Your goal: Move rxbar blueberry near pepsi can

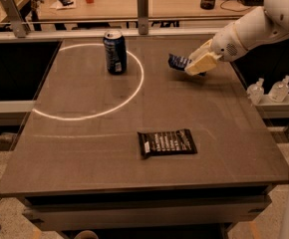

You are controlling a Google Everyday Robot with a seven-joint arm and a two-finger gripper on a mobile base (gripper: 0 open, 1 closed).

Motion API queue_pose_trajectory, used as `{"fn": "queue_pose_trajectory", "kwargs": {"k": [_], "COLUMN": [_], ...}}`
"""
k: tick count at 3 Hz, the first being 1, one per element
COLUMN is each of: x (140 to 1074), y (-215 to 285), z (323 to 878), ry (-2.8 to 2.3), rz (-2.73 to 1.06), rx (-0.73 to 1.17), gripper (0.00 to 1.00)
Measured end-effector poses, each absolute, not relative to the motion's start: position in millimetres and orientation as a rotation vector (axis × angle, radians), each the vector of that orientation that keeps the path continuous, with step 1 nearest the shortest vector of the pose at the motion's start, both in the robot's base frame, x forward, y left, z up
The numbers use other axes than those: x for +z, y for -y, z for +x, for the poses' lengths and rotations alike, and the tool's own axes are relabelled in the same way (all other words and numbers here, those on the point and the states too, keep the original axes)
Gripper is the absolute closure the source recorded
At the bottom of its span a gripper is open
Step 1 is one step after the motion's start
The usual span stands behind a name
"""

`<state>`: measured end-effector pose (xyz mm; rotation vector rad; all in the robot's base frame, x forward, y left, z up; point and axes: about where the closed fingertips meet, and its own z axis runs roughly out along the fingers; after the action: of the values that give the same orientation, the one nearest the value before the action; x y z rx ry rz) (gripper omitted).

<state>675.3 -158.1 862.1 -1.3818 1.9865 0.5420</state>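
Note:
The rxbar blueberry (pixel 177 61), a small dark blue wrapper, is held near its middle by my gripper (pixel 190 65) at the back right of the table. The gripper is shut on it and holds it slightly above the surface. The arm reaches in from the upper right. The pepsi can (pixel 114 52) stands upright at the back, left of the bar, with a gap of about two can widths between them. The can sits inside a white circle line (pixel 134 91) drawn on the table.
A larger black wrapped bar (pixel 167 142) lies flat at the front centre of the brown table (pixel 74 153). Two small clear bottles (pixel 255 91) (pixel 279 88) stand on a ledge off the table's right edge. A rail with posts runs along the back.

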Motion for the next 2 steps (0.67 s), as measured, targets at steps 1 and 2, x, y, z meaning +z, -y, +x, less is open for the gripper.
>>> {"fn": "queue_pose_trajectory", "kwargs": {"k": [1,2], "x": [856.9,846.1], "y": [142.1,122.4], "z": [668.6,667.2], "ry": [-1.932,-1.928], "rz": [-1.333,-1.256], "rx": [0.57,0.59], "gripper": [1.0,1.0]}}
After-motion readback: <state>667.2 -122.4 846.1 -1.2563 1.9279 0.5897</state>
